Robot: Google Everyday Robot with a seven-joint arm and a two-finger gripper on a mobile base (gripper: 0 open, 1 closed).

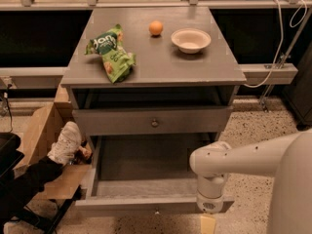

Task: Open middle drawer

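Observation:
The middle drawer (151, 169) stands pulled far out of the grey cabinet, its plain grey inside bare and its low front (146, 204) nearest me with a small knob (157, 210) at its lower edge. Above it a shut drawer front (122, 122) carries a round metal knob (154, 123). My white arm (253, 160) comes in from the right and bends down over the open drawer's front right corner. The gripper (207, 222) points down just past that corner, mostly hidden under the wrist (210, 199).
On the cabinet top (161, 65) lie a green snack bag (111, 52), an orange (155, 28) and a white bowl (190, 39). A cardboard box (41, 130) and a person's white shoe (66, 143) are at the left beside the drawer. A white cable (280, 38) hangs at the right.

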